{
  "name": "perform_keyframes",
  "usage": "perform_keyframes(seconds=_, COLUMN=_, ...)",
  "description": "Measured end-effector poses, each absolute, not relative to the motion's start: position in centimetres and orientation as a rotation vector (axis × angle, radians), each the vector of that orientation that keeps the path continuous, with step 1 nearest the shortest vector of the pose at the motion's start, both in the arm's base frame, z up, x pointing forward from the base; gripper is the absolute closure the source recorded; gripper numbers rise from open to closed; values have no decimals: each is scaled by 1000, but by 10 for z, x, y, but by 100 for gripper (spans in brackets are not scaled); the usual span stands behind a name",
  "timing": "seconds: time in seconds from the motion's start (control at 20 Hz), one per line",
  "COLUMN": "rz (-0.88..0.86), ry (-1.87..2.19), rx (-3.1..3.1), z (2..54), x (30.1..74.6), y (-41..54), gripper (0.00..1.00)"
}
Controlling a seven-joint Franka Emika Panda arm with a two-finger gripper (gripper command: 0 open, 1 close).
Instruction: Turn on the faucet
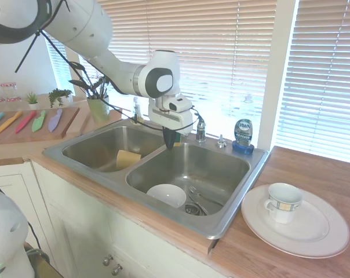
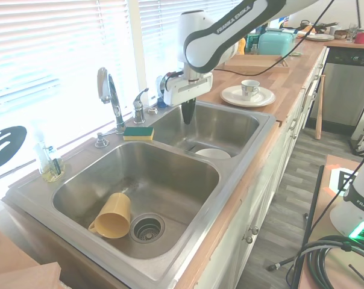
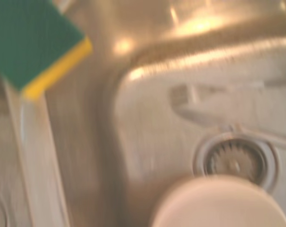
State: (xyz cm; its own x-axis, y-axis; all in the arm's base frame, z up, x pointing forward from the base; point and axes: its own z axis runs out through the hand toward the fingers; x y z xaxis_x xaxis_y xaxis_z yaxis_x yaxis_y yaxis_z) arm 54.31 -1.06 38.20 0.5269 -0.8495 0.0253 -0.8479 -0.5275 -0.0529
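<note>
The faucet (image 2: pixel 109 96) stands on the sink's back ledge, its lever (image 2: pixel 139 103) on a short post just beside the spout. The gripper (image 2: pixel 187 113) hangs nearer the room than the lever, above the basin with the bowl, fingers pointing down and pressed together, holding nothing. No water shows. To do the step well, I judge the closed fingers should come in beside the lever and push it through its arc — slowly, clear of the spout and the sponge (image 2: pixel 138 132) on the divider. The near basin holds a white bowl (image 1: pixel 167 195) by its drain; the other holds a yellow cup (image 2: pixel 111 216) on its side. A mug (image 1: pixel 283 202) sits on the plate (image 1: pixel 320 237).
</note>
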Motion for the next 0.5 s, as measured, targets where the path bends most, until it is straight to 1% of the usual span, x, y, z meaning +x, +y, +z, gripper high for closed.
perform_keyframes(seconds=0.3, rz=-27, ry=1508, rx=-2725, z=382, x=463, y=-15, gripper=100)
perform_keyframes(seconds=0.5, rz=-16, ry=1494, rx=-2745, z=378, x=419, y=-9, gripper=100)
